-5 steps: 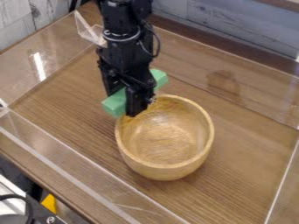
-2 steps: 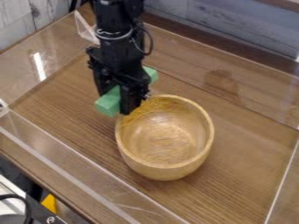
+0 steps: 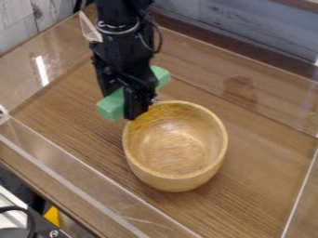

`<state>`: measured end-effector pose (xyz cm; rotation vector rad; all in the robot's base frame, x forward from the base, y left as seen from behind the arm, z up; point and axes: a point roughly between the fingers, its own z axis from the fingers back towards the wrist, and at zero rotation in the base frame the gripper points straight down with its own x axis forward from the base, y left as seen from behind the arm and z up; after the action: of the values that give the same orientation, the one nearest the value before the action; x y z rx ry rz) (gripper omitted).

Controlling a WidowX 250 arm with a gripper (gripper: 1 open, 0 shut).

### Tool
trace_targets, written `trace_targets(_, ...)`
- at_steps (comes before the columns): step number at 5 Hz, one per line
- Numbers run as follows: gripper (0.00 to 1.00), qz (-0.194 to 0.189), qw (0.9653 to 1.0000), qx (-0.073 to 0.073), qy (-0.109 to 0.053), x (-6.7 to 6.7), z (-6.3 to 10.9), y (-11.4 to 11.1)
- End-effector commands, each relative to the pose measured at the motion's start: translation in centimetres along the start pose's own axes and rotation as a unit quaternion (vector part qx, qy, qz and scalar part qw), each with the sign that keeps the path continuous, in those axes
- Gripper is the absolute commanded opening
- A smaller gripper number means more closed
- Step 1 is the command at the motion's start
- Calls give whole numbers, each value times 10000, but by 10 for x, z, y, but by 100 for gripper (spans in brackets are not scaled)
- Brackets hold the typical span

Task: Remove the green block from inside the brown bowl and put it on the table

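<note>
My black gripper (image 3: 128, 104) points straight down and is shut on the green block (image 3: 114, 106), which pokes out to the left of the fingers. The block hangs in the air just left of the brown bowl's (image 3: 178, 147) far-left rim, above the table (image 3: 69, 121). The round light-tan wooden bowl sits right of centre, and the part of its inside that shows holds nothing. The fingers cover the middle part of the block.
Clear acrylic walls (image 3: 37, 70) border the wood-grain tabletop on the left, front and right. A grey plank wall (image 3: 248, 23) stands at the back. Cables run down the arm (image 3: 118, 28) above the gripper.
The gripper has risen slightly and drifted left with the green block, moving it from over the bowl's rim to just outside it. The bowl has stayed put.
</note>
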<state>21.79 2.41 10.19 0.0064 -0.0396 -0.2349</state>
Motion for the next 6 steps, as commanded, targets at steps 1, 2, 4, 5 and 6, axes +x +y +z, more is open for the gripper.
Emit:
trace_targets(1, 0, -93, 9997, 109, -187, 1, 20, 5)
trace_targets(2, 0, -145, 9996, 129, -207, -2, 31, 8)
trace_targets(4, 0, 343, 9989, 202, -229, 0, 27, -4)
trace_targets(5, 0, 800, 9962, 278, -225, 5, 16, -19)
trace_targets(6, 0, 476, 9981, 328, -225, 9, 8, -26)
